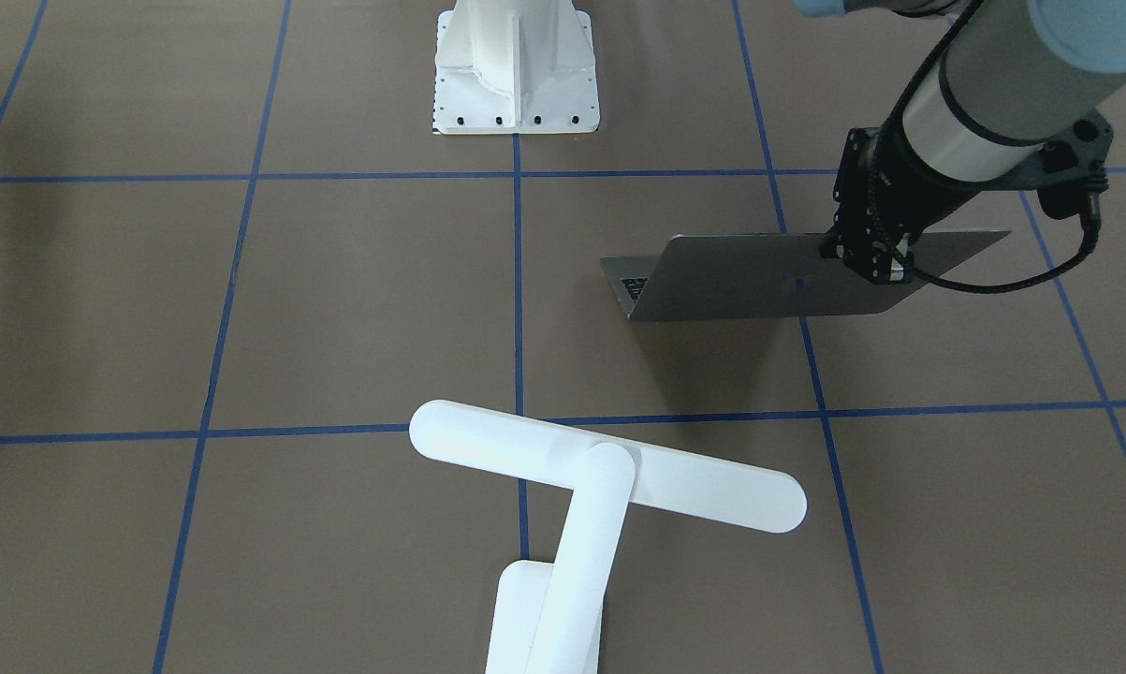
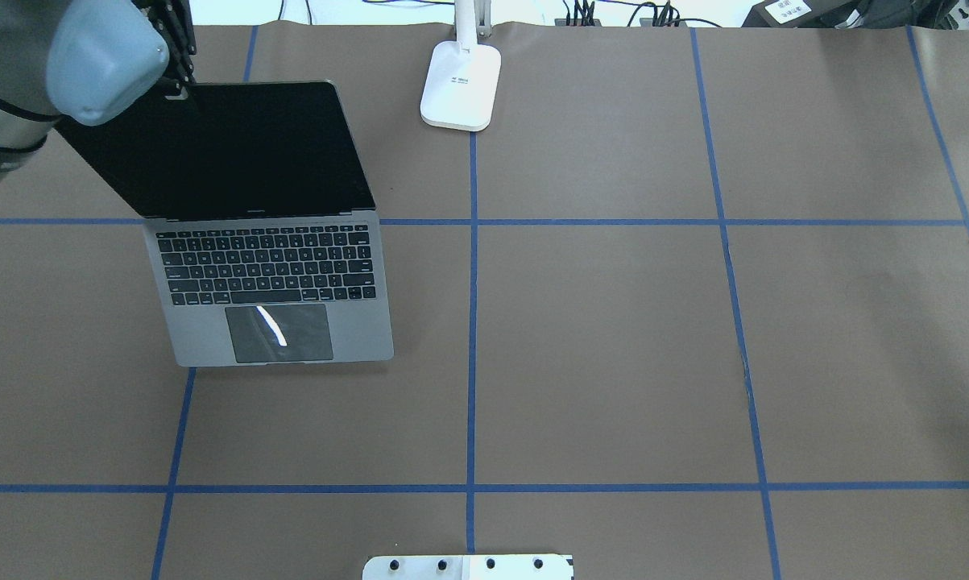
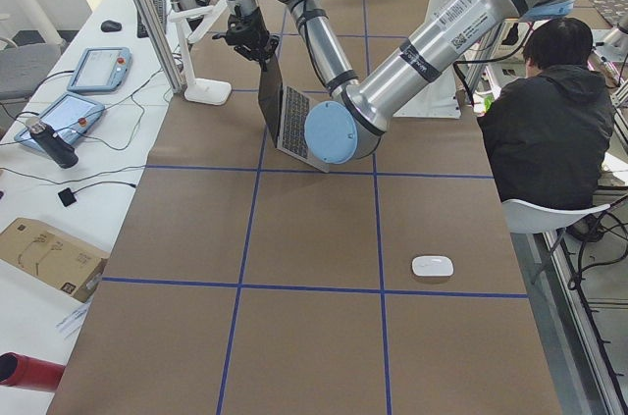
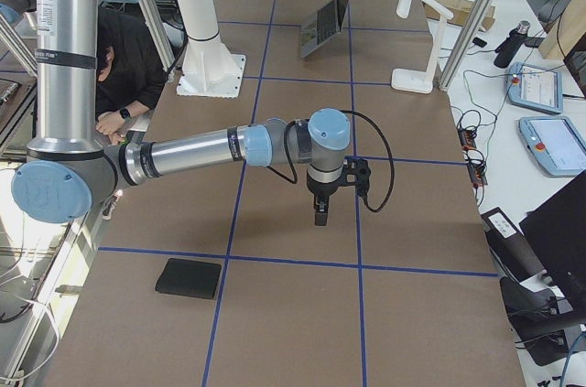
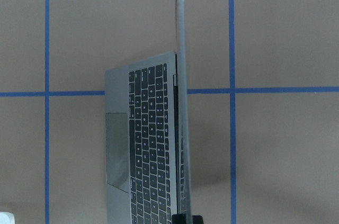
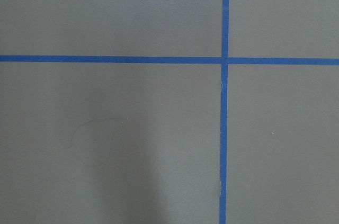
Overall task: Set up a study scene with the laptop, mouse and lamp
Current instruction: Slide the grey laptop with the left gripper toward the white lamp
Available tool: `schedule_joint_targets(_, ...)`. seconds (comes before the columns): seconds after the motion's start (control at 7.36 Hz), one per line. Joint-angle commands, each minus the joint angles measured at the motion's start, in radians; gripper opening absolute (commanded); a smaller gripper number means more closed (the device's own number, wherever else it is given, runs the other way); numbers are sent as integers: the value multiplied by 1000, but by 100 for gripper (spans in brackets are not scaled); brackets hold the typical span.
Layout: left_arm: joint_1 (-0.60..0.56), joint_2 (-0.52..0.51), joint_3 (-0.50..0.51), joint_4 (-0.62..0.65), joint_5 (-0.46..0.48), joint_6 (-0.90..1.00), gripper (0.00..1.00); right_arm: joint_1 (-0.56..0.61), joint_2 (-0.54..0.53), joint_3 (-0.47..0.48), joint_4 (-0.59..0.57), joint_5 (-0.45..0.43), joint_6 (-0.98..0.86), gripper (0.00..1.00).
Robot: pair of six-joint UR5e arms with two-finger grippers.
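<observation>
The grey laptop (image 2: pixel 271 266) hangs open in the air over the table's left half, screen upright; it also shows in the front view (image 1: pixel 759 276) and the left wrist view (image 5: pixel 143 144). My left gripper (image 1: pixel 876 267) is shut on the top edge of the screen lid, near its middle. The white lamp (image 1: pixel 609 463) stands at the far middle edge, its base (image 2: pixel 461 84) on the brown paper. The white mouse (image 3: pixel 432 266) lies alone near the table's left end. My right gripper (image 4: pixel 316 213) points down over bare paper on the right half; I cannot tell whether it is open or shut.
The white bolted pedestal (image 1: pixel 516 65) stands at the robot's side of the table. A black square mat (image 4: pixel 188 278) lies near the right end. A seated person (image 3: pixel 549 130) is beside the table behind the robot. Blue tape lines (image 6: pixel 222 60) grid the paper.
</observation>
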Motion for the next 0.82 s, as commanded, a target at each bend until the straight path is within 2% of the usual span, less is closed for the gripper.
schedule_joint_targets(0.0, 68, -74, 107, -20, -1, -12, 0, -4, 2, -2, -14, 48, 3, 100)
schedule_joint_targets(0.27, 105, -95, 121, -34, -1, -12, 0, -4, 5, -2, -31, 64, 15, 100)
schedule_joint_targets(0.68, 106, -144, 289, -202, 1, -47, 0, -4, 5, -21, -29, 78, 18, 100)
